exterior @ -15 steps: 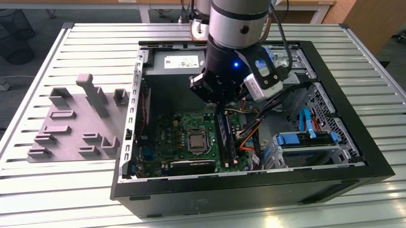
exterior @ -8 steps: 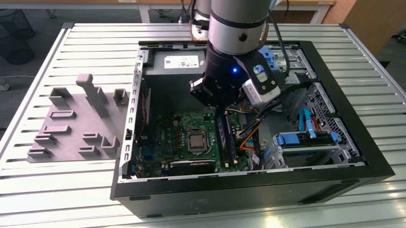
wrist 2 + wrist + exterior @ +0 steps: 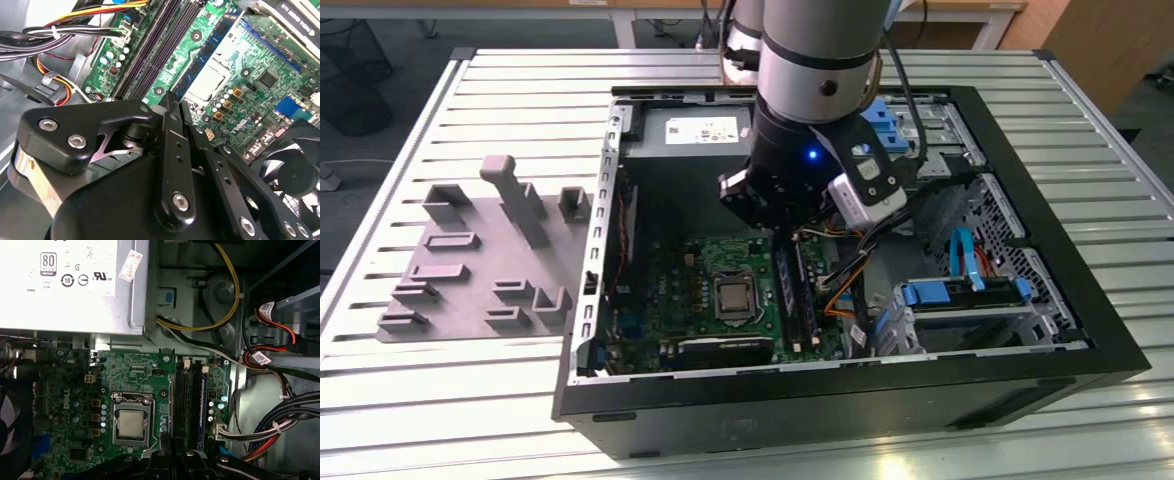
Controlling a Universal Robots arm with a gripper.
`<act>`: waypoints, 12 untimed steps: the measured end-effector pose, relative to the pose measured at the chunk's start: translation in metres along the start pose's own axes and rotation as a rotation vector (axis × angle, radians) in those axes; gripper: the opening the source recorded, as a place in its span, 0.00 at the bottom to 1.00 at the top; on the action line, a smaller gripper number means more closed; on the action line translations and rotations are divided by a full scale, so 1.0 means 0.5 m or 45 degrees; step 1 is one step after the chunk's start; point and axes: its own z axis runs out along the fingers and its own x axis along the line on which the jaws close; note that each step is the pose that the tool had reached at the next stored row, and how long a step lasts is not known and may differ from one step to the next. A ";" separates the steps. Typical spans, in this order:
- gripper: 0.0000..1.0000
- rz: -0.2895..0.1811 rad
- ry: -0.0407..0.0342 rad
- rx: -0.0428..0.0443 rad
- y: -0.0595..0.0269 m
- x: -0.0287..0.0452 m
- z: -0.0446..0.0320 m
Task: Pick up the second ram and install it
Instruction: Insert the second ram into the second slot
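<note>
Slatted metal table [image 3: 494,390] carries an open computer case [image 3: 1067,330] and, toward the exterior view's left, a grey fixture plate [image 3: 460,265] with upright blocks. My arm reaches down into the case, with the hand [image 3: 790,235] low over the green motherboard [image 3: 687,275].

From the first wrist view, I see the processor socket [image 3: 131,422] and, just beside it, the long black memory slots [image 3: 181,400]. One stick [image 3: 203,407] with a blue edge already stands seated in the outermost slot. The hand [image 3: 172,460] sits directly above the slots.

Seen from the second wrist view, the fingers [image 3: 172,150] are pressed close together, but I cannot tell whether a thin board is pinched between them. I cannot make out the second ram for certain, so its place is unclear. My judgement: the work is at the insertion stage, with seating not confirmed.
</note>
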 end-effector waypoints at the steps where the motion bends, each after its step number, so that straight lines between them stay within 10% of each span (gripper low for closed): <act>1: 0.14 0.000 0.0001 0.000 0.000 -0.002 0.002; 12: 0.14 0.017 0.0007 0.000 0.001 -0.015 0.042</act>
